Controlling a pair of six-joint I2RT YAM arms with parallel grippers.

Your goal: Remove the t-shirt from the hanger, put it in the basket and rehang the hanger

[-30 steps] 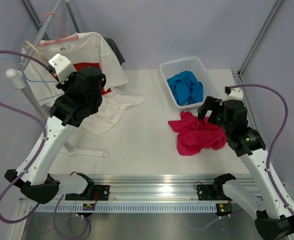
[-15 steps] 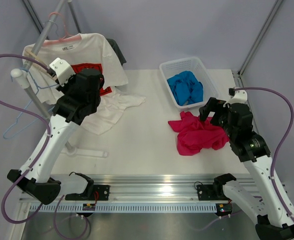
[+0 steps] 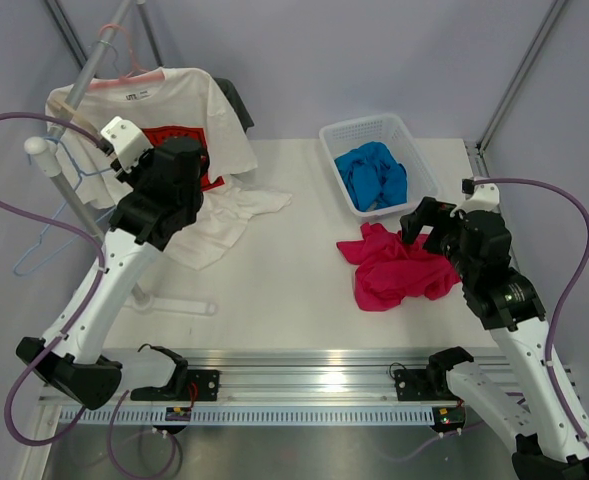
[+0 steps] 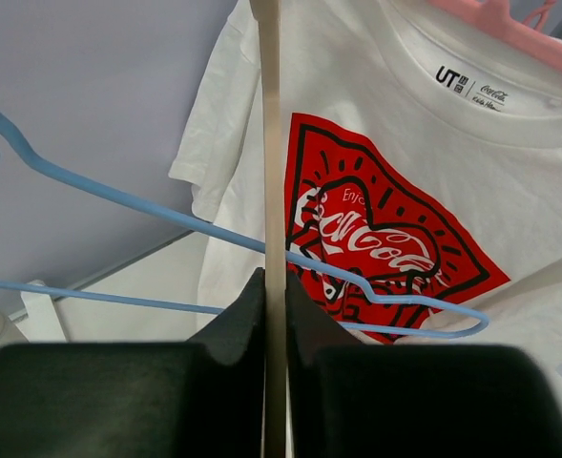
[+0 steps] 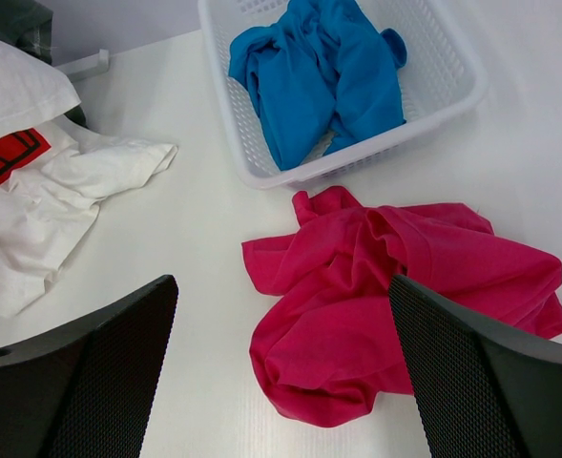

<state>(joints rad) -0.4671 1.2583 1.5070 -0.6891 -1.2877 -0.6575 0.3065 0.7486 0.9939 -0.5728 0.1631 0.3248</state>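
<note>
The plain magenta cloth t-shirt lies off the hanger in a crumpled heap on the white table. It sits directly below and ahead of the right gripper, whose jaws stand wide and hold nothing. Most of the cloth lies toward the right-hand finger, and a small peak of fabric reaches forward, away from the jaws, to the white plastic basket with the bright blue garment in it.

The t-shirt looks thin, light and limp. It should fold and drape instead of keeping a shape, and one layer is likely to slide over another. The raised folds in the middle of the heap offer the best hold, because a flat edge against the table gives the fingers little to pinch. Bunched like this, it has no clear long axis and points no particular way. It spreads somewhat more across the span of the jaws than away from them.

The left gripper is shut on a thin pale strip, which appears to be the pale beige wooden hanger seen edge-on. It looks stiff and light. Its visible length runs straight out from between the jaws. Beyond it hang a thin light-blue wire hanger and a white t-shirt with a red print.
</note>
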